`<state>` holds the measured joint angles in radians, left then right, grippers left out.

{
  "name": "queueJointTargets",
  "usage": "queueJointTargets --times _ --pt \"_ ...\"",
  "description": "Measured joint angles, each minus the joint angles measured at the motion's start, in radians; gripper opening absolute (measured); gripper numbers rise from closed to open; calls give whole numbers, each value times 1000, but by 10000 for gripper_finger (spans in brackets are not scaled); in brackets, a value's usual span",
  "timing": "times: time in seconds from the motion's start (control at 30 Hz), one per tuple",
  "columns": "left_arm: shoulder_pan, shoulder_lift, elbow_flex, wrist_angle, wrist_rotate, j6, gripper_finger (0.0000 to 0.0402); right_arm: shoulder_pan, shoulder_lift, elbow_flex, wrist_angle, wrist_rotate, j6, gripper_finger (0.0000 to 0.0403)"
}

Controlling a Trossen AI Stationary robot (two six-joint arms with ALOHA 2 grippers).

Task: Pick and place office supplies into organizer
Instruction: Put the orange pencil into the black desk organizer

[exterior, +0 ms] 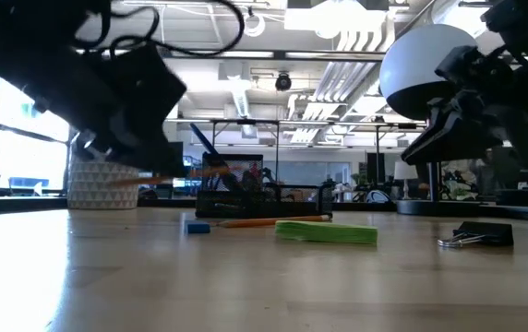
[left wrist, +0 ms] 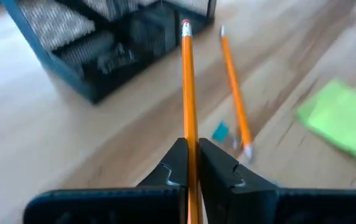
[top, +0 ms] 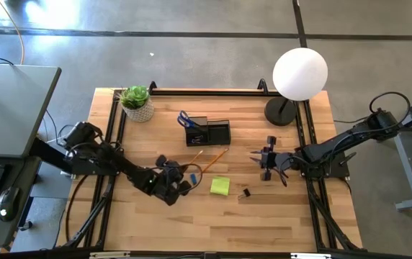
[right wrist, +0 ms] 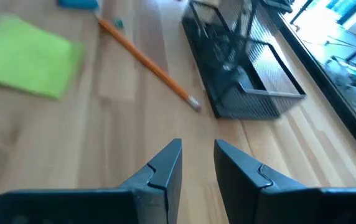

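Gripping a pencil (left wrist: 187, 87), left claw (left wrist: 192, 163), apparently above open tabletop (top: 191, 216).

Black mesh organizer (top: 208, 132) stands near the desk's far edge, blue-handled scissors (top: 184, 119) upright inside; one orange pencil (left wrist: 187, 93) is clamped off the desk, another (top: 215, 157) lies beside the green sticky pad (top: 220, 186) mid-desk.

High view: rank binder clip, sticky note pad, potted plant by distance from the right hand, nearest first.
From the right hand:
1. Binder clip, just toward the front edge.
2. Sticky note pad, toward table centre.
3. Potted plant, far back corner on the left arm's side.
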<state>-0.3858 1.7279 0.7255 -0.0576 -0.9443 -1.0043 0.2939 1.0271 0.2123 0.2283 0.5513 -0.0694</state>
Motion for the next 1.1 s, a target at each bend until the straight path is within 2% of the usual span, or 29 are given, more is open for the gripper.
queueJointTargets --times 0.1,0.2,0.37,0.47,0.53,0.63,0.7,0.77,0.87,0.97,1.1 --pt "0 -41 0 42 -54 66 10 0 0 0 107 -65 -10 87" --pt "0 -95 1 122 -123 163 5 0 0 0 304 -172 -46 87" --pt "0 -179 1 331 -214 428 6 -48 0 0 624 -349 -67 87" --pt "0 -199 2 520 -205 605 5 -122 0 0 799 -457 -38 87" --pt "0 -200 2 638 -162 698 3 -185 0 7 897 -545 7 87" --pt "0 -200 2 764 -121 787 3 -272 0 53 917 -672 98 91" --pt "0 -200 2 823 -102 844 4 -302 10 91 879 -711 122 99" --pt "9 -200 2 882 -77 907 3 -310 31 125 831 -722 123 112" --pt "37 -200 2 942 16 949 2 -304 89 189 804 -734 127 135" --pt "79 -200 3 956 96 948 3 -294 171 254 797 -759 133 154" --pt "109 -200 3 945 136 933 4 -289 268 334 791 -812 141 168"
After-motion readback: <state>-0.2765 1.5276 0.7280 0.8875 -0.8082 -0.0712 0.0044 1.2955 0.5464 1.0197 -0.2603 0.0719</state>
